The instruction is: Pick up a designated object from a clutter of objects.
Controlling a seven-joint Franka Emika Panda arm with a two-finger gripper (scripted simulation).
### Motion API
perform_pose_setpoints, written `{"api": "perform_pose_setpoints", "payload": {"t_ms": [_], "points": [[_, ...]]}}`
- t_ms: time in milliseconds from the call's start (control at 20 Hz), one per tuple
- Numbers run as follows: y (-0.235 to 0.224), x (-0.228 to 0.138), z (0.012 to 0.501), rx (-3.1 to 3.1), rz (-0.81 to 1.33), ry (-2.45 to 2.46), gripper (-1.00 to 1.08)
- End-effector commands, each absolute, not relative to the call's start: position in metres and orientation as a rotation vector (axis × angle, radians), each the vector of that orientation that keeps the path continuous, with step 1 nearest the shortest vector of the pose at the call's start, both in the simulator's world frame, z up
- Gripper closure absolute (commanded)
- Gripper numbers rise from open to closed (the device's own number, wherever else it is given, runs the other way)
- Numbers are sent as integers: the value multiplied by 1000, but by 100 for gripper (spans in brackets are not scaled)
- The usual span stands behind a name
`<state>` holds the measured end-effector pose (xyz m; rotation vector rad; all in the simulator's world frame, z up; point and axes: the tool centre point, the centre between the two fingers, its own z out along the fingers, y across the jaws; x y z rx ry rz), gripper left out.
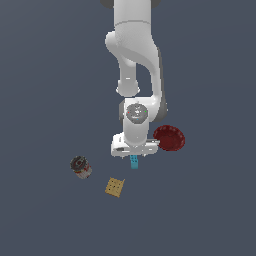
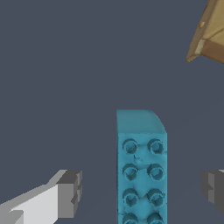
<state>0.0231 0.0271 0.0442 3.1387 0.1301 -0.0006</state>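
The designated object, a small cyan-blue brick (image 1: 134, 162) (image 2: 141, 170) with two rows of studs, lies on the dark floor. My gripper (image 1: 134, 156) (image 2: 142, 188) hangs right over it, hiding most of it in the exterior view. In the wrist view the gripper is open, with one grey pad (image 2: 70, 192) on each side of the brick and a clear gap to both. Other pieces of the clutter of objects lie around it: a tan waffle-patterned square (image 1: 114, 187) (image 2: 209, 33), a dark-topped can (image 1: 80, 166) and a dark red bowl (image 1: 169, 138).
The white arm (image 1: 135, 55) reaches in from the top of the exterior view. The red bowl sits close to the gripper on the exterior view's right. The can and the tan square lie toward the exterior view's lower left.
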Motion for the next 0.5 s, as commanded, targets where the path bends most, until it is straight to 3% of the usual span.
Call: {"api": "perform_pose_setpoints", "payload": {"t_ms": [0,300,350,450], "points": [[27,23,32,3139,-1,130,-92],[27,24,22,3139,0,130,-92],[27,24,22,3139,0,130,108],[27,24,22,3139,0,130,108]]}}
